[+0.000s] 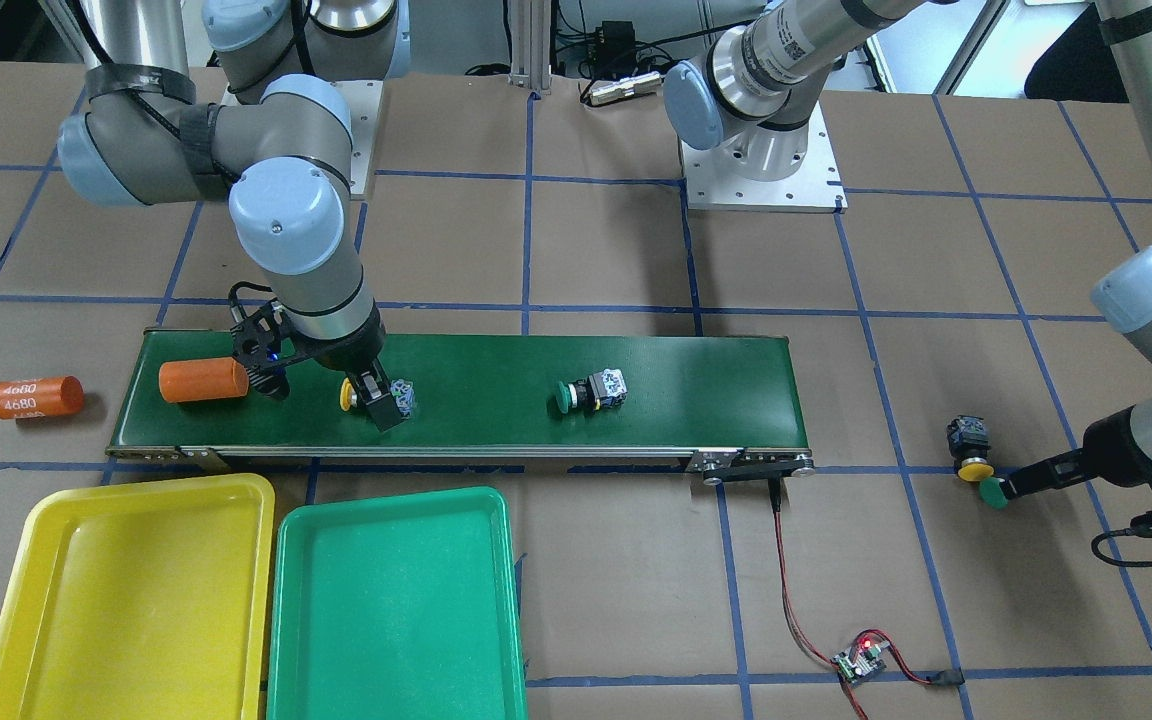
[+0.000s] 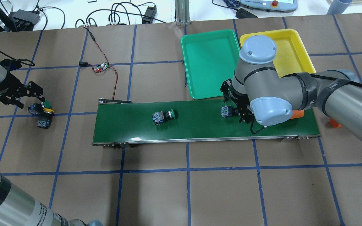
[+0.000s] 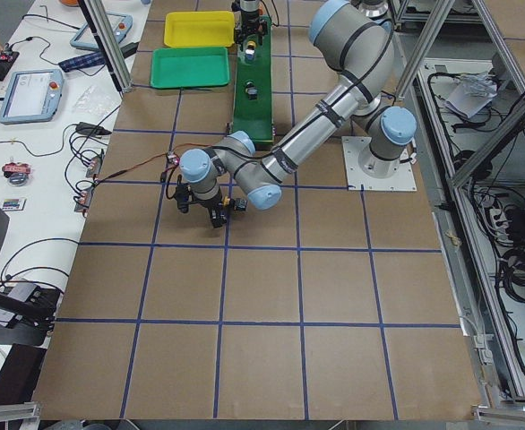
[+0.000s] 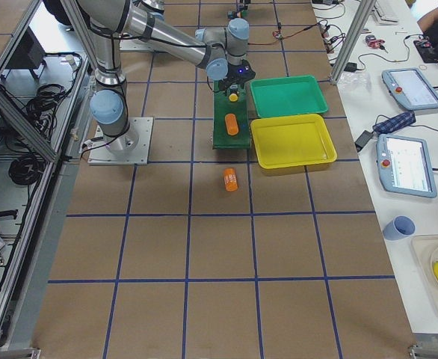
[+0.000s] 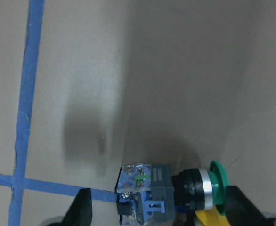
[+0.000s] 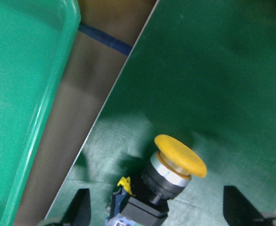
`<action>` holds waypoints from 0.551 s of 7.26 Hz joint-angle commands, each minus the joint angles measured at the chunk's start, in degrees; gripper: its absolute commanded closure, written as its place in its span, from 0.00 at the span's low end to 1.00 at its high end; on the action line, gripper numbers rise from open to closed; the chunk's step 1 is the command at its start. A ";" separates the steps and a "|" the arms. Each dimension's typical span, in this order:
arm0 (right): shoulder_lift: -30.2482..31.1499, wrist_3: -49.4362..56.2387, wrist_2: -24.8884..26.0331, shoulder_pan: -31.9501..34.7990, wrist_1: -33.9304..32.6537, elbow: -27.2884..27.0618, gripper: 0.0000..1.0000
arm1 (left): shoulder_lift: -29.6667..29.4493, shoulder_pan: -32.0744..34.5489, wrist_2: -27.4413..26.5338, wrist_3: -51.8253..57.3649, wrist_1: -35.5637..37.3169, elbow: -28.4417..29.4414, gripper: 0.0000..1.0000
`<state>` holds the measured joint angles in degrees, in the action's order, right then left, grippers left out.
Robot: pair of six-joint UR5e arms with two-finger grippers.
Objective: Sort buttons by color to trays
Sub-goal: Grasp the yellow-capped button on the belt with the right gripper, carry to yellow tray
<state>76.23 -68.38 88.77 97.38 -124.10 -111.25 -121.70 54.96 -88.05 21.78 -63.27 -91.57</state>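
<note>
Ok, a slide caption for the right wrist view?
Right gripper open astride a yellow button lying on the conveyor belt, green tray alongside.

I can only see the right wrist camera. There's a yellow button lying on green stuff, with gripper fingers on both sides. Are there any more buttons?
Observer: Yes. A green button lies farther along the same belt.
Operator: Just those two?
Observer: No. A second yellow button and a second green button sit close together on the table, off the belt's end, by the left gripper.
Operator: Where would this yellow button go?
Observer: A yellow tray sits right beside the green tray you can see.
</note>
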 commanded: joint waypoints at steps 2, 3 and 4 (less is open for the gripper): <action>-0.39 0.61 0.09 -0.78 -0.18 -0.02 1.00 | -0.03 -0.20 2.36 0.19 -0.01 -0.88 0.00; -0.21 0.70 1.22 -1.23 -0.18 0.07 1.00 | -0.11 -0.29 2.27 0.71 -0.01 -1.15 0.00; -0.21 0.79 3.41 -1.32 0.08 0.07 1.00 | -0.90 -0.46 2.27 0.89 -0.01 -0.72 0.00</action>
<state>75.93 -67.74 90.07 96.37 -124.20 -111.23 -121.98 54.65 -85.82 22.34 -63.29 -92.43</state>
